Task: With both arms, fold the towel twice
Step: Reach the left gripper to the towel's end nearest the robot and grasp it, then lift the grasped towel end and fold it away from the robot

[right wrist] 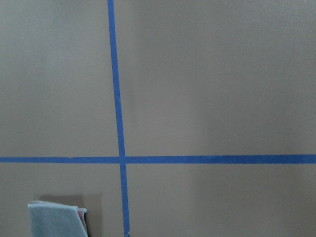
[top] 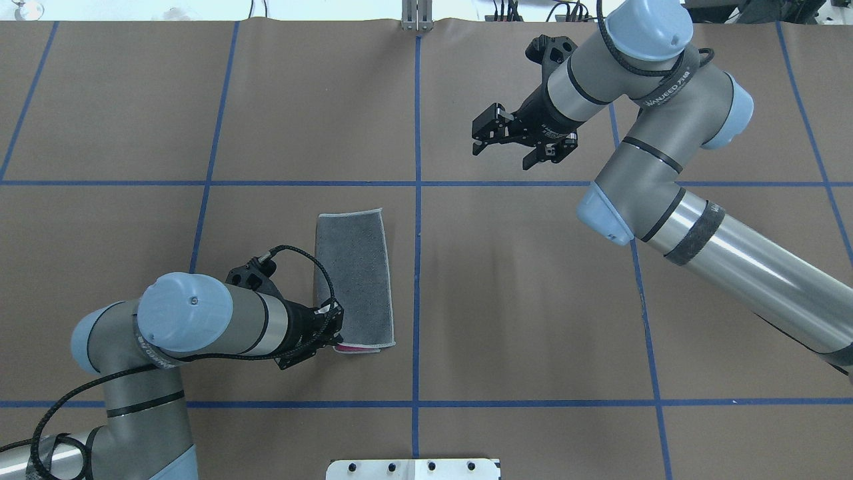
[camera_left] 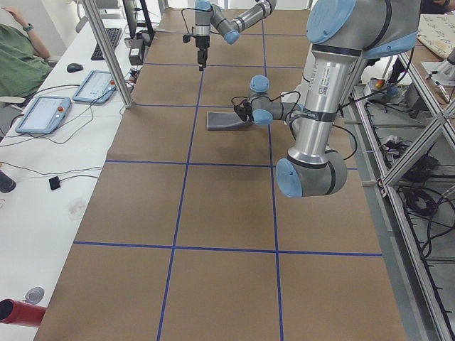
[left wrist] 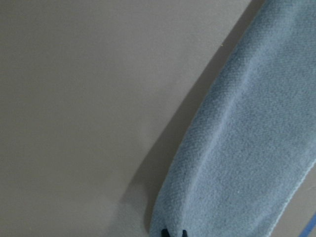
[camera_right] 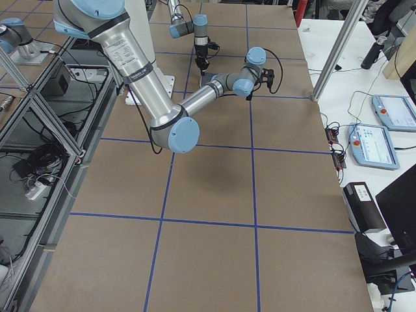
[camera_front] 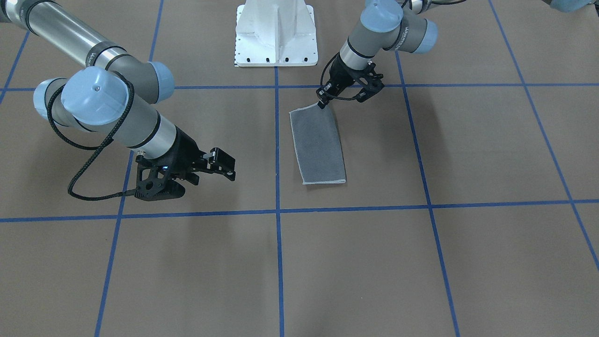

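The towel [top: 354,280] lies folded into a narrow strip, dark grey face up, with a sliver of pink at its near end [top: 354,348]. My left gripper [top: 332,326] is shut on the strip's near left corner, low at the table. In the front-facing view it [camera_front: 322,104] pinches the top corner of the towel [camera_front: 318,145]. The left wrist view shows the cloth [left wrist: 247,148] running away from the fingertips [left wrist: 166,231]. My right gripper [top: 501,152] is open and empty, raised over the far right square, away from the towel. The right wrist view shows one end of the towel.
Brown paper covers the table [top: 533,300], marked with blue tape lines [top: 417,200]. The white pedestal base [camera_front: 275,32] stands at the robot's edge. Operator desks with tablets [camera_left: 43,114] line the far side.
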